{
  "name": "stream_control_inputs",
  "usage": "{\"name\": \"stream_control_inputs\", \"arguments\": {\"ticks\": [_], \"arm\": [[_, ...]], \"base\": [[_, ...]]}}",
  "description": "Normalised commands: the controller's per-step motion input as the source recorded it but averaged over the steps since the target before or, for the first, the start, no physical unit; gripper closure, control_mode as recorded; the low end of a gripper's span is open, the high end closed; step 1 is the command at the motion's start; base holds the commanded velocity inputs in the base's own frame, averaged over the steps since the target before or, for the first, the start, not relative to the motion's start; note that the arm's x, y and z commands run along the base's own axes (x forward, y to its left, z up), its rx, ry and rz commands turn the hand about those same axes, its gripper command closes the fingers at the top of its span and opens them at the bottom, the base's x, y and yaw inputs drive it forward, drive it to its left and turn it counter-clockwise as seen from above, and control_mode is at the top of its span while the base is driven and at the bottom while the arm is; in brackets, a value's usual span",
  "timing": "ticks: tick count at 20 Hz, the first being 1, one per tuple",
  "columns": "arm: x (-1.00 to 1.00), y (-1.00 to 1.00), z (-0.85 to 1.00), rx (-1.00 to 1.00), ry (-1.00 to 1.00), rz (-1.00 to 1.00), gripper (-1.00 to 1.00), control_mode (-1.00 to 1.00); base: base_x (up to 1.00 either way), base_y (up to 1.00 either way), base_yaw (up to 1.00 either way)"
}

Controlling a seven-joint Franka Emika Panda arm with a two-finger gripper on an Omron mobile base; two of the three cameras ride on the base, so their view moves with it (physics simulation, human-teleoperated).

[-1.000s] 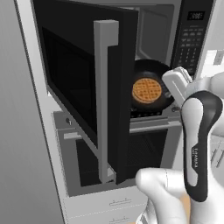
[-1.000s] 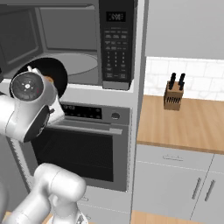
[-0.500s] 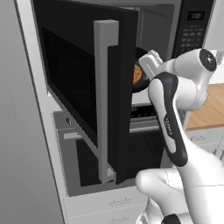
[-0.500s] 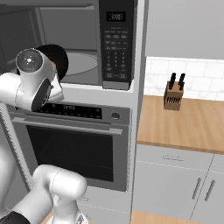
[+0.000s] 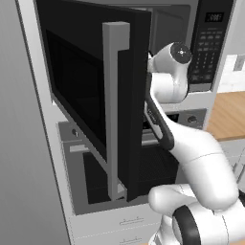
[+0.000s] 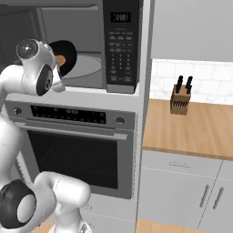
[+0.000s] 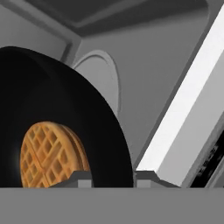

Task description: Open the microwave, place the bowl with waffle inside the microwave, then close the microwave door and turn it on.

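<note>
I see the microwave (image 6: 91,45) cavity with its pale round turntable (image 6: 88,67) lying flat on the grey floor inside. To the right, the wooden counter (image 6: 191,129) carries a knife block (image 6: 180,99) standing upright near the tiled back wall, with dark handles sticking out of its top.

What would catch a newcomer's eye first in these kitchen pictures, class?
The microwave door stands wide open, its silver handle facing the left base camera. At the cavity mouth, above the oven, the arm holds a black bowl tilted steeply, with a golden waffle in it. A knife block stands on the wooden counter, right.
</note>
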Motion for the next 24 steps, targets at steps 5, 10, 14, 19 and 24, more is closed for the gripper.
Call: {"name": "stream_control_inputs", "arguments": {"ticks": [5,10,14,19,24], "arm": [[1.0,0.14,0.0,0.06,0.22,0.0,1.0,-1.0],[0.99,0.18,0.0,0.06,0.11,0.01,1.0,-1.0],[0.72,0.23,-0.14,0.02,0.0,0.0,1.0,-1.0],[0.59,0.24,-0.42,0.0,0.0,-0.01,-1.0,-1.0],[0.27,0.04,-0.42,0.01,-0.07,0.0,-1.0,-1.0]], "base": [[0.0,0.0,0.0],[0.0,0.0,0.0],[0.0,0.0,0.0],[0.0,0.0,0.0],[0.0,0.0,0.0]]}}
